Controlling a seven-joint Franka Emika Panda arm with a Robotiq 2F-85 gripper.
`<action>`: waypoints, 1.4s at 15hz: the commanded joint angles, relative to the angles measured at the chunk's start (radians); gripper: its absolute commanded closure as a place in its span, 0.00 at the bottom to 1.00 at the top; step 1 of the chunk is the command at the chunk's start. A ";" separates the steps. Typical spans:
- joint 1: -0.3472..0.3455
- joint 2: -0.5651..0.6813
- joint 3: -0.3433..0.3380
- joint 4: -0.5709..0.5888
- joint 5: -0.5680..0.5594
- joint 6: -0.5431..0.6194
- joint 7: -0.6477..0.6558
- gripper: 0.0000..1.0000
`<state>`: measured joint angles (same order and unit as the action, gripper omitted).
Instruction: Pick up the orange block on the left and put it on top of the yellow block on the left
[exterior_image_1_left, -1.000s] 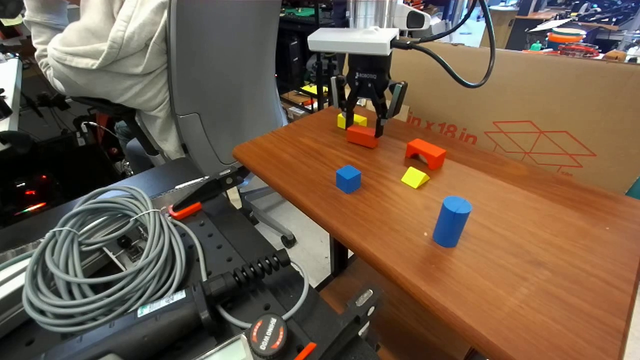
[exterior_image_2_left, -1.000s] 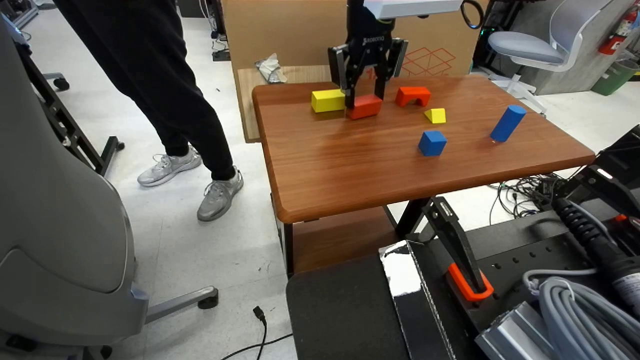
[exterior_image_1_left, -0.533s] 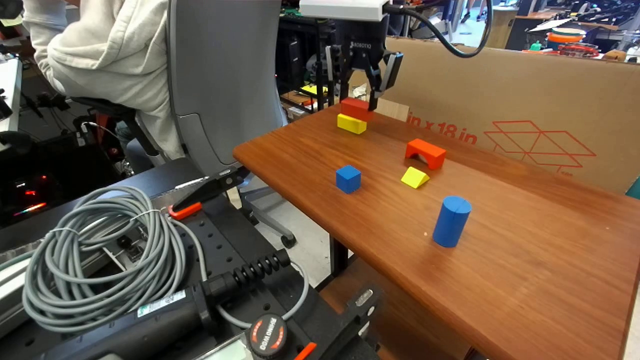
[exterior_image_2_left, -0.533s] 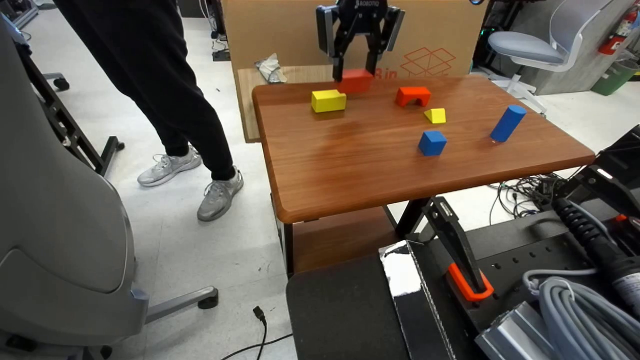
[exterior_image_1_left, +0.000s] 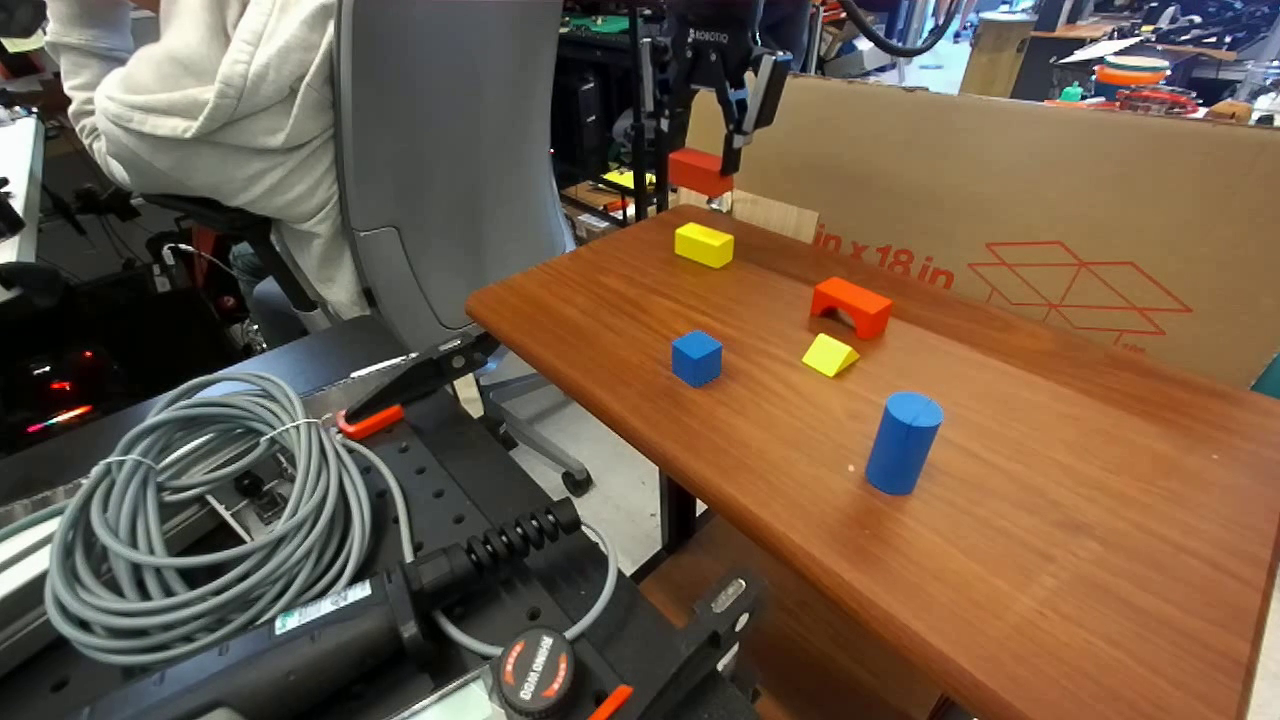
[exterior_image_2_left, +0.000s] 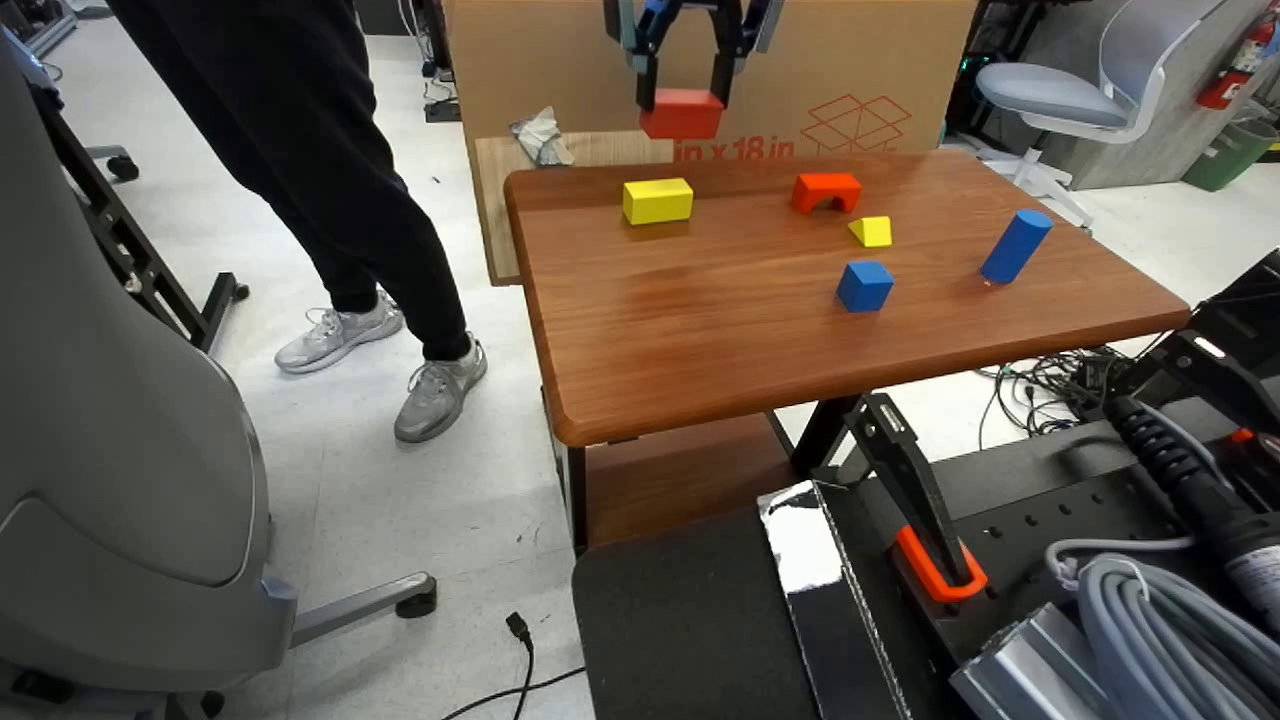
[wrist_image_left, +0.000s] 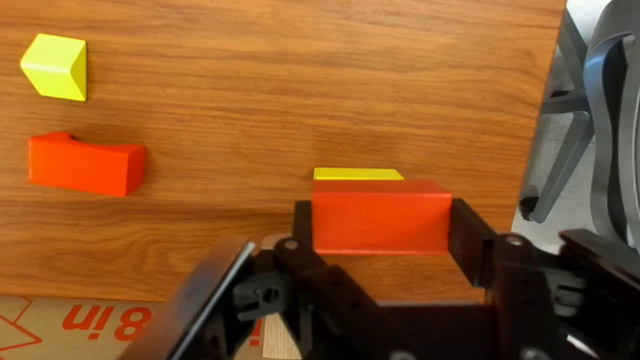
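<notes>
Orange block (exterior_image_2_left: 681, 120), gripped by pincer (exterior_image_2_left: 683, 98), aloft; yellow block (exterior_image_2_left: 657, 202), lower, on table (exterior_image_2_left: 740, 335)

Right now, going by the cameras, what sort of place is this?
Likely a robotics lab or workshop: a gripper marked Robotiq holds an orange block, and nearby are a perforated black plate and coiled gray cable.

Over the last second, your gripper (exterior_image_2_left: 683, 98) has lifted the orange block (exterior_image_2_left: 681, 116) from near the tabletop (exterior_image_2_left: 730, 335) up into the air; in an exterior view the yellow block (exterior_image_1_left: 704, 246), partly hidden then, now shows in full.
</notes>
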<state>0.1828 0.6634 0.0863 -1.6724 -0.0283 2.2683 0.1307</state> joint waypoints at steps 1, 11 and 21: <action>0.009 0.017 0.002 0.055 0.028 -0.069 0.036 0.59; 0.023 0.085 -0.006 0.151 0.017 -0.083 0.082 0.59; 0.042 0.119 -0.030 0.149 -0.036 -0.066 0.061 0.59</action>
<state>0.2038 0.7622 0.0767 -1.5506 -0.0411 2.2173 0.1981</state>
